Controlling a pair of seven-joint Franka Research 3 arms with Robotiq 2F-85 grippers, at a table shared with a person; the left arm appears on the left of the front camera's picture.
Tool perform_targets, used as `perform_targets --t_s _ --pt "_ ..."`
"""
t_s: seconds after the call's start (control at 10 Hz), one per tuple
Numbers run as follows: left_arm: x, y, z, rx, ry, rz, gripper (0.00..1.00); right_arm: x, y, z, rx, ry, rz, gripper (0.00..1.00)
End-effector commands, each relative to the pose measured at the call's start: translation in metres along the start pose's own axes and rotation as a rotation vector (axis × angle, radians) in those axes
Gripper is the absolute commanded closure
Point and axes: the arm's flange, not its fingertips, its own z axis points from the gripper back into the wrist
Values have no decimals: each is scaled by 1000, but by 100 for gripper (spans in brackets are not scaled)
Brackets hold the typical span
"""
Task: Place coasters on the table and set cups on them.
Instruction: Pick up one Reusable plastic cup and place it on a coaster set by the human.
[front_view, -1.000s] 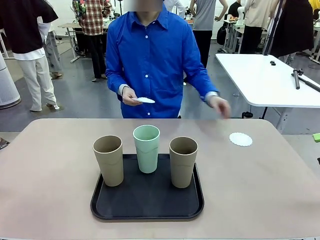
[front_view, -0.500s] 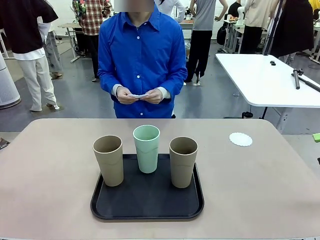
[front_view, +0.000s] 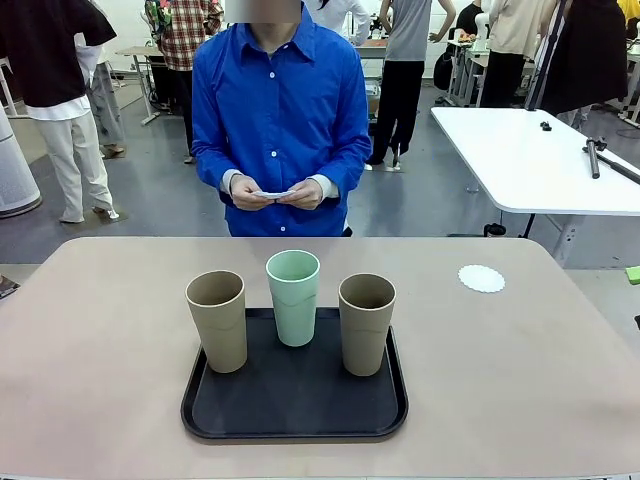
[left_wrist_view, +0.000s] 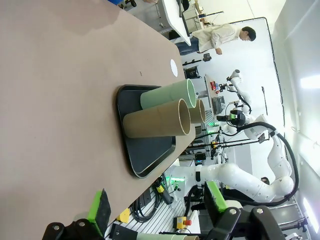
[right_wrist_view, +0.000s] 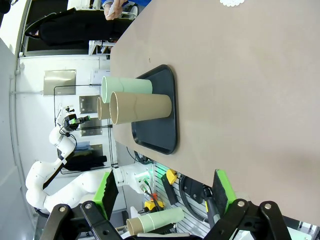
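While upright on the tray (front_view: 295, 400), three plain cups (front_view: 293, 298), coaster (front_view: 481, 278) apart.

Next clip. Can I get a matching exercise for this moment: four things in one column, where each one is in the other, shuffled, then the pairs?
Things
1. green cup
2. lone coaster
3. tray
4. person's hands

Places
A. flat on the bare table, far right
B. beyond the table's far edge, holding a white coaster
C. upright on the tray, back middle
D. on the table, near its front edge, middle

Pairs: 1-C, 2-A, 3-D, 4-B
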Motion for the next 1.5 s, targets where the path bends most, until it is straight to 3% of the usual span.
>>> perform_targets --t_s 0.0,0.2,0.4,0.5,0.7,0.9,1.2,1.4 --pt "0 1 1 -14 -6 -2 0 0 0 0 0 0 0 0" --pt "0 1 1 -14 -6 -2 0 27 44 -11 -250 58 136 0" --pt "0 1 1 -14 -6 -2 0 49 101 -31 -410 55 410 0" --pt "0 1 1 -14 -6 -2 0 52 121 -45 -464 103 544 0" --pt "0 1 1 -14 -6 -2 0 44 152 -81 -591 238 771 0" --pt "0 1 1 -14 -6 -2 0 26 182 -130 -674 461 1012 0" --pt "0 1 1 -14 -6 -2 0 6 193 -204 -798 663 1138 0" --pt "0 1 1 -14 -6 -2 0 6 182 -237 -791 722 1148 0"
